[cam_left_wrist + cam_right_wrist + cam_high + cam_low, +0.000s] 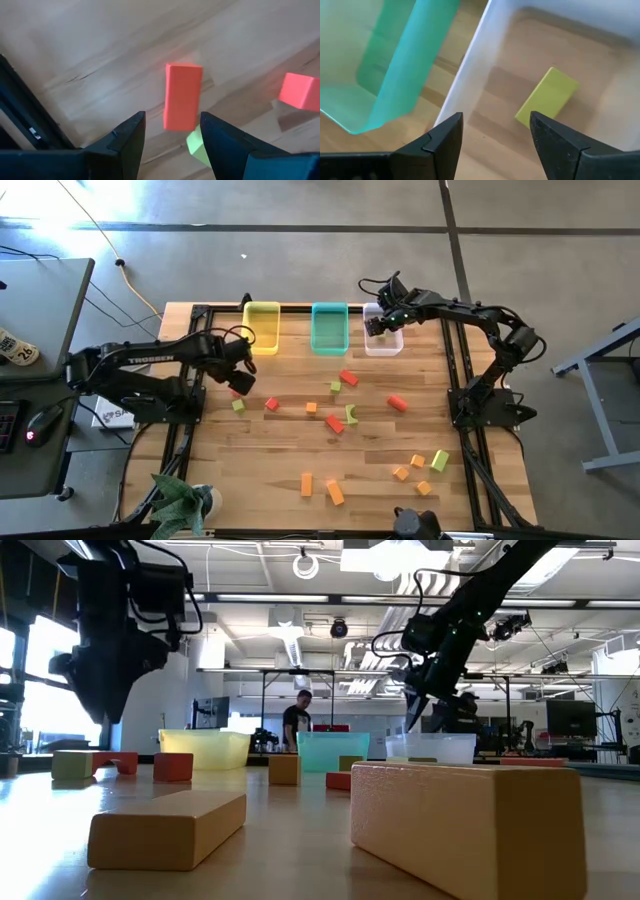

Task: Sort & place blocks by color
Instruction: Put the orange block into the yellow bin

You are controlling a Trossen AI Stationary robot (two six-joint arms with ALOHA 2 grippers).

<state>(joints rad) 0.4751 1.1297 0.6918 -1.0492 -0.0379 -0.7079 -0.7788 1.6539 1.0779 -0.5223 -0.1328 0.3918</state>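
My left gripper (238, 380) (172, 120) hangs open near the table's left side, pointing down. A red bar (182, 96) (235, 392) lies flat on the wood below its gap. A light green block (199, 145) and a red block (300, 91) lie close by. My right gripper (378, 328) (495, 120) stands open over the clear bin (390, 348) (470, 70) at the far edge. A light green block (547, 97) lies flat on that bin's floor. The teal bin (329, 327) (395, 60) and the yellow bin (262, 327) stand to its left.
Red, orange and light green blocks are scattered over the table's middle (348, 378) and near right (417, 462). Orange bars (307, 484) lie near the front edge. A plant (180, 500) stands at the near left corner. A person (297, 720) stands in the room behind.
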